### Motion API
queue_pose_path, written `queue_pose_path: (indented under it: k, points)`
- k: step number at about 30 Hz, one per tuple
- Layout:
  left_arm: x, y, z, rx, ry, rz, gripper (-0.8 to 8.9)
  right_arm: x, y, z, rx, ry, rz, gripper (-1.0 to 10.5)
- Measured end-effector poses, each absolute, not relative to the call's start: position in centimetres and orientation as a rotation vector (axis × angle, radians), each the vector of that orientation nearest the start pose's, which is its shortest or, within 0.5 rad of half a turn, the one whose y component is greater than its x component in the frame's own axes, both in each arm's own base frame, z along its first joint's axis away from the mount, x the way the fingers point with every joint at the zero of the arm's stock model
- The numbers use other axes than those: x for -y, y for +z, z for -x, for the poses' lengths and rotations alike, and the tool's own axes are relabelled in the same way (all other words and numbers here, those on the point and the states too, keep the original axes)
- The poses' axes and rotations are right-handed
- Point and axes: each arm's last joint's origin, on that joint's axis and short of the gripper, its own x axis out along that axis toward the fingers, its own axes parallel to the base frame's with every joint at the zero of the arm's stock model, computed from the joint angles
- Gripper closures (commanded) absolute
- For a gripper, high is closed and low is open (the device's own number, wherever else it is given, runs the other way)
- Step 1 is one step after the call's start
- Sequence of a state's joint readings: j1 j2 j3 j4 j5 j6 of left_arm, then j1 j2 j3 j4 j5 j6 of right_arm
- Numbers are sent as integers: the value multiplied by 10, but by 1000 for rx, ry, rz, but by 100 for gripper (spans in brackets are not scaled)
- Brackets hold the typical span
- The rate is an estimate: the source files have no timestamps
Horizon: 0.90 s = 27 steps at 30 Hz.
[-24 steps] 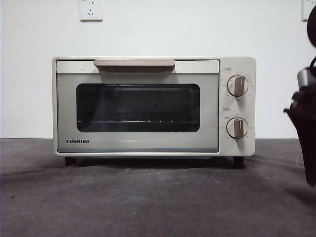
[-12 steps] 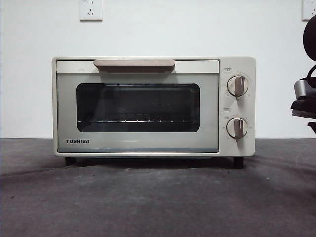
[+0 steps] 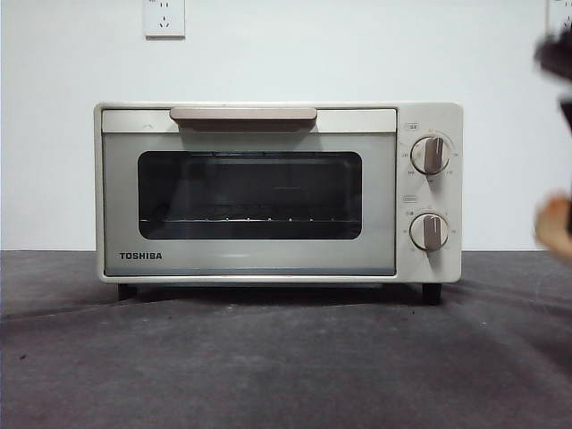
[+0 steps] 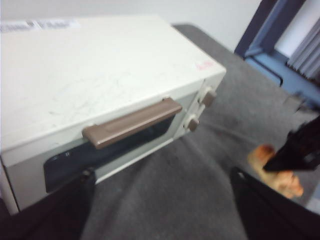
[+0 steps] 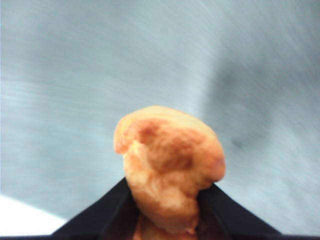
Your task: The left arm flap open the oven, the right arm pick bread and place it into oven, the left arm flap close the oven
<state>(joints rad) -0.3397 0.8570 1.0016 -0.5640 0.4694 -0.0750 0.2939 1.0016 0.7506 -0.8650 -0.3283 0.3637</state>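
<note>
The cream-white oven (image 3: pixel 277 192) stands mid-table with its door shut and its beige handle (image 3: pixel 243 115) at the top. My right gripper (image 5: pixel 169 200) is shut on the orange-brown bread (image 5: pixel 170 165) and holds it above the table. In the front view the bread (image 3: pixel 556 225) is a blur at the right edge, right of the oven's knobs. My left gripper (image 4: pixel 161 176) is open and empty, hovering above and in front of the oven (image 4: pixel 100 85), near its handle (image 4: pixel 132 122). The left wrist view also shows the bread (image 4: pixel 277 172) under the right gripper (image 4: pixel 295 152).
The dark grey table (image 3: pixel 286 357) runs in front of the oven. A white wall with a socket (image 3: pixel 164 16) stands behind. Two beige knobs (image 3: pixel 430 155) sit on the oven's right side. A blue-framed structure (image 4: pixel 270 35) stands beyond the table.
The right arm at the right edge has risen, and the bread now shows there, lifted off the table and blurred by motion. The oven has not moved.
</note>
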Motion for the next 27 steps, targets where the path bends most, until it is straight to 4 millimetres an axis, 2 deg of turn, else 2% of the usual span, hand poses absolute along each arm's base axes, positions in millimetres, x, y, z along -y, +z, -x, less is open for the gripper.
queue_pose_path:
  k: [1, 3, 6, 10, 13, 19, 27]
  points:
    - [71, 360, -158, -487, -788, 88, 604, -58, 248, -157, -1175, 376, -345, 815]
    - [77, 360, -167, -530, -803, 65, 717, -56, 260, -150, -1116, 412, -356, 815]
    - [88, 360, -184, -580, -828, 27, 794, -53, 280, -138, -1011, 451, -361, 815]
    - [103, 363, -208, -596, -856, -7, 796, -47, 300, -119, -882, 490, -357, 815]
    - [114, 365, -226, -594, -857, -35, 796, -43, 307, -107, -817, 508, -353, 815]
    - [137, 348, -257, -645, -868, -111, 796, -37, 316, -85, -707, 538, -349, 815]
    - [152, 331, -270, -677, -815, -204, 796, -32, 321, -69, -630, 556, -348, 815]
